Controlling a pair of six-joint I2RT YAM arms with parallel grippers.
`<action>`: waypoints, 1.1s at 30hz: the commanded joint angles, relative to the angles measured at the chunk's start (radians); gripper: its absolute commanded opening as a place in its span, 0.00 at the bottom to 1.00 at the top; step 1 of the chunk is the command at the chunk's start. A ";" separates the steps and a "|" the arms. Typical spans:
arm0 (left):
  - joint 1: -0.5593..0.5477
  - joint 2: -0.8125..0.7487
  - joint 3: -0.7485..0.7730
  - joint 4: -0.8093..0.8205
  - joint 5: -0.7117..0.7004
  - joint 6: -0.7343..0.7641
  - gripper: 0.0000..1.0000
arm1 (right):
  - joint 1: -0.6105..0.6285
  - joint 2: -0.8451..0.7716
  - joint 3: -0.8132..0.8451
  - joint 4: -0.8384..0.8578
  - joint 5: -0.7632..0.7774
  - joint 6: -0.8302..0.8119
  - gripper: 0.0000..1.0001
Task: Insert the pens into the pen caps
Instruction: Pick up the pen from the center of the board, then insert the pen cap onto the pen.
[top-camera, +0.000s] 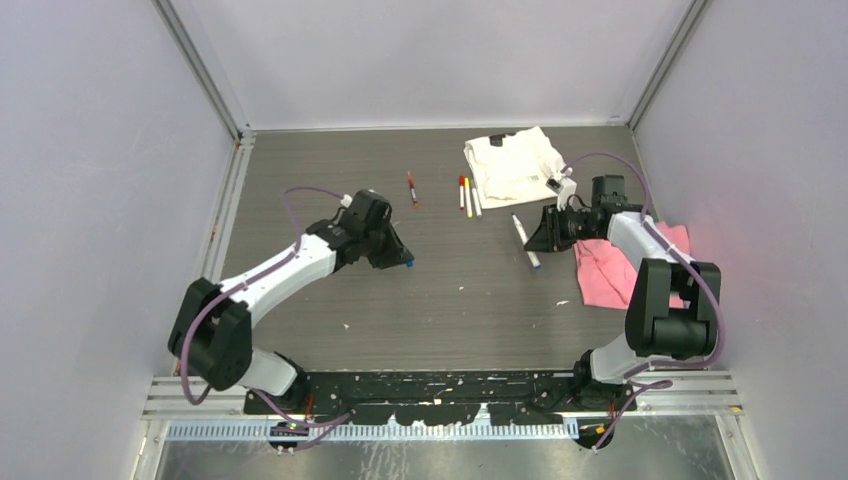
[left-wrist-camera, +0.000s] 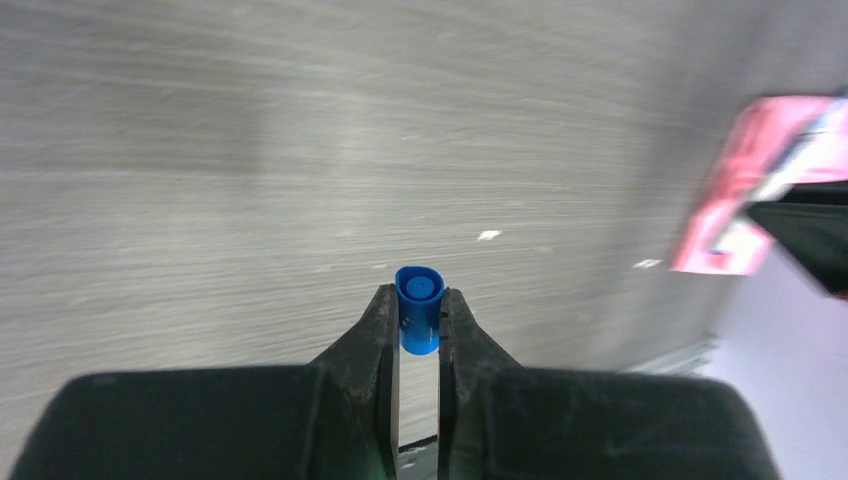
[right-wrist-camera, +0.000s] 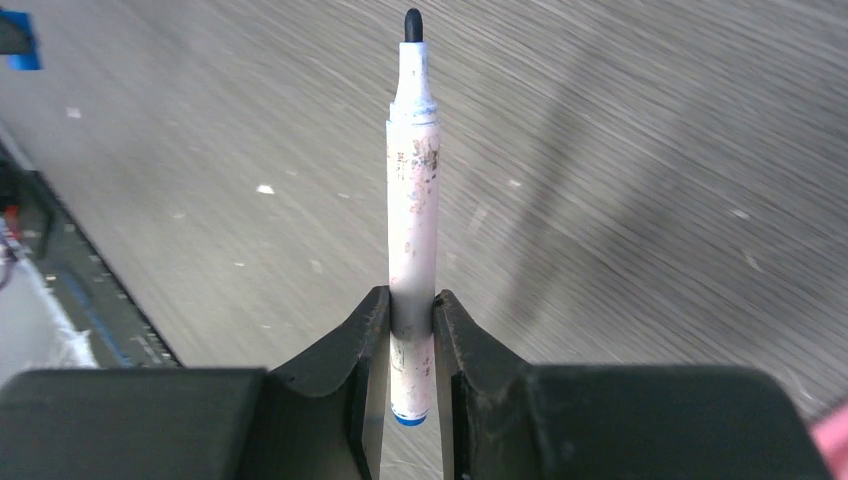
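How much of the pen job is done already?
Done: nothing for sure; the pens on the table look too small to tell if they wear caps. In hand: the left gripper pinches a blue cap and the right gripper grips a white pen with its tip bare, the two far apart. Left: joining them, then perhaps the dark pen and the three pens by the white cloth.
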 joint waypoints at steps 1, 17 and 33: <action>0.006 -0.098 -0.079 0.381 0.083 -0.133 0.01 | 0.007 -0.088 -0.056 0.141 -0.259 0.105 0.01; 0.009 -0.027 -0.193 1.073 0.032 -0.289 0.01 | 0.210 -0.116 -0.072 0.166 -0.555 0.174 0.01; 0.002 0.038 -0.194 1.122 0.206 -0.243 0.01 | 0.303 -0.081 -0.042 0.146 -0.462 0.164 0.01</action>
